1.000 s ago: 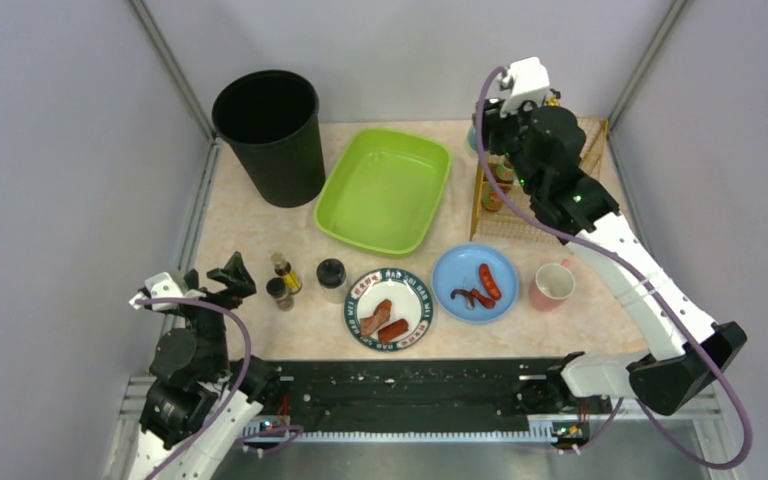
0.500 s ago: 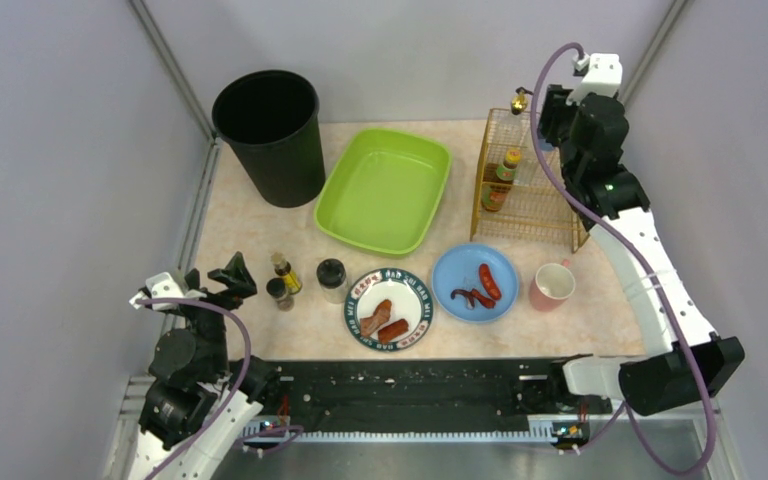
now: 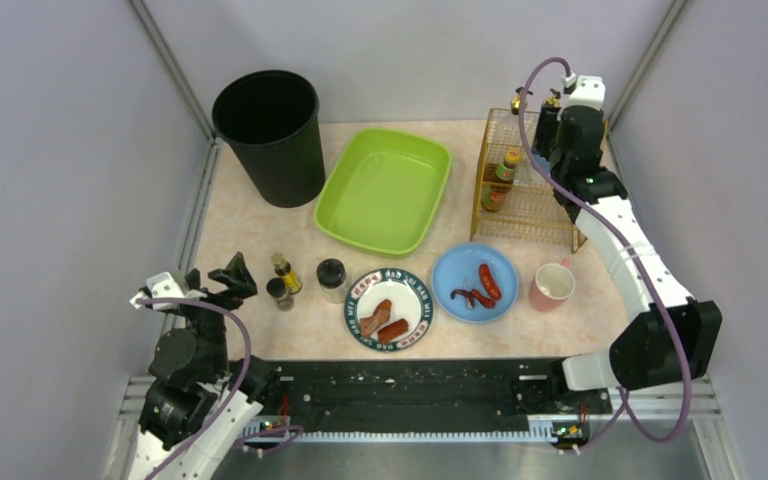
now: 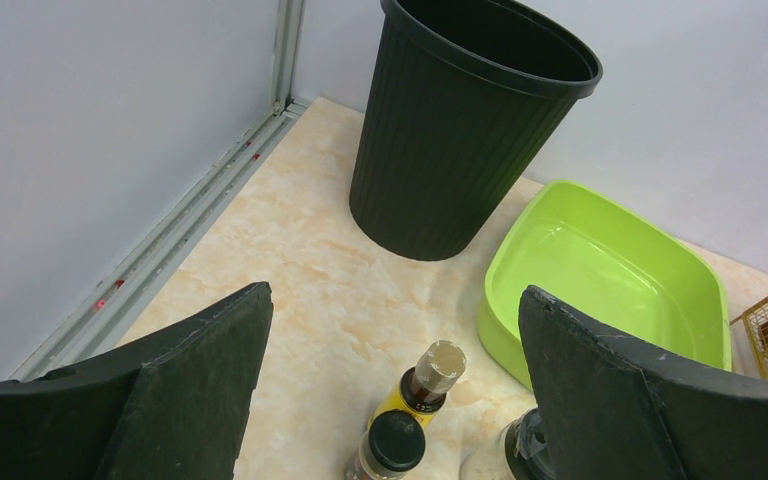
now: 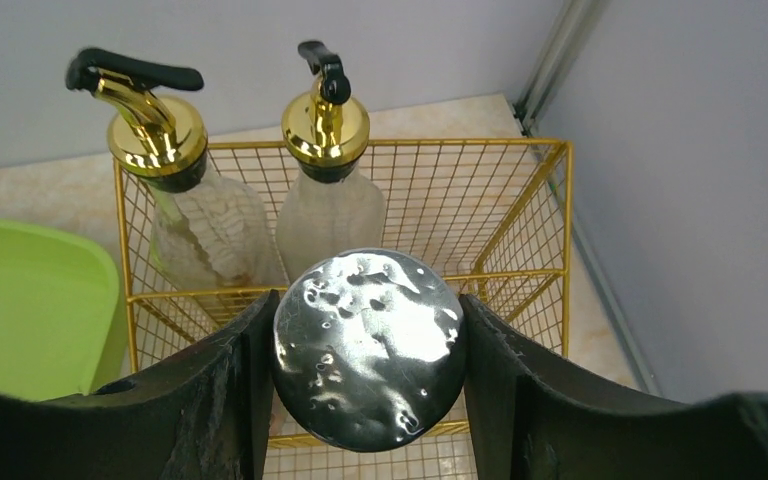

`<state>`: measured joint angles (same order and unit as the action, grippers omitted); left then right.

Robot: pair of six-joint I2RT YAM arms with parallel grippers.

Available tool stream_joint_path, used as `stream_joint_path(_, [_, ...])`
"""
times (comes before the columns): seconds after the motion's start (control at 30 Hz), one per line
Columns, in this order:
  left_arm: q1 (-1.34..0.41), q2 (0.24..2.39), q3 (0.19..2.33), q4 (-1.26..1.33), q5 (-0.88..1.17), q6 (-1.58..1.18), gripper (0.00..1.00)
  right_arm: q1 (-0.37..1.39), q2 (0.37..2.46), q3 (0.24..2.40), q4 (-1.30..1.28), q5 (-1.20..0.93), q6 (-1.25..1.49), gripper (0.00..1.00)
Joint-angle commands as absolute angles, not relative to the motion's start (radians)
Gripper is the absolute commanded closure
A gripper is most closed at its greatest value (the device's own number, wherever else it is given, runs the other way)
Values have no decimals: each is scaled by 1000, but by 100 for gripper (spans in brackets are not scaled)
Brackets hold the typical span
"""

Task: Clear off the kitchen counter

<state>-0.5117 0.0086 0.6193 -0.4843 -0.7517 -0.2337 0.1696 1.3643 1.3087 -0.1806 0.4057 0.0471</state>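
Since the earlier frames the right arm has swung from the left side of the gold wire rack (image 3: 530, 205) across to its far right corner; nothing else on the surface has shifted.

Right gripper (image 5: 365, 385): closed on a silver-topped item (image 5: 368, 340), the fingers pressing its rim from both sides. Only the dimpled round top shows, so what the body is cannot be told.

Left gripper (image 4: 395, 292): spread wide and holding nothing, poised high at the near left.

The kitchen counter (image 3: 250, 235) runs from the arm bases to the back wall and carries a black bin (image 3: 268, 135), a green tray (image 3: 385, 190), the rack, two plates of food scraps, a pink mug (image 3: 552, 285) and three small bottles (image 3: 282, 272) near the left arm.

Governing relation: the held item is seen end-on from the wrist, so its long axis appears to stand upright, with the rack's upper tier directly beneath it. Two pump bottles (image 5: 328, 170) occupy the far edge of that tier, the nearer one just beyond the silver top. Open wire mesh lies below and to the right.

Assessment: the step in hand looks like lowering the item straight down into the rack, short of the pumps. The right arm alone is placed for this. The left arm is well apart from the rack and nearer the small bottles. Most of the clearing remains undone.
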Motion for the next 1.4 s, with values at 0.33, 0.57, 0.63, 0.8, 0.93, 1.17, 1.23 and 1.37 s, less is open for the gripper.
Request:
stream_joint_path(0.33, [-513, -113, 642, -460, -737, -234, 3, 120, 1434, 1236, 24, 356, 88, 100])
stream_joint_path(0.57, [-514, -113, 643, -461, -738, -233, 3, 109, 1470, 1193, 49, 326, 110, 100])
stream_joint_path(0.63, [-513, -113, 643, -462, -739, -233, 3, 105, 1485, 1180, 56, 322, 116, 100])
stream_joint_path(0.8, [-513, -112, 642, -462, -741, -233, 3, 99, 1516, 1155, 75, 302, 133, 100])
stream_joint_path(0.93, [-513, -112, 643, -462, -742, -233, 3, 100, 1543, 1135, 87, 291, 149, 100])
stream_joint_path(1.17, [-513, -113, 641, -461, -742, -232, 3, 100, 1575, 1110, 104, 270, 161, 100])
stream_joint_path(1.23, [-514, -112, 641, -461, -742, -232, 3, 99, 1583, 1109, 102, 269, 161, 98])
stream_joint_path(1.37, [-514, -113, 641, -460, -744, -230, 3, 99, 1588, 1101, 100, 273, 161, 79])
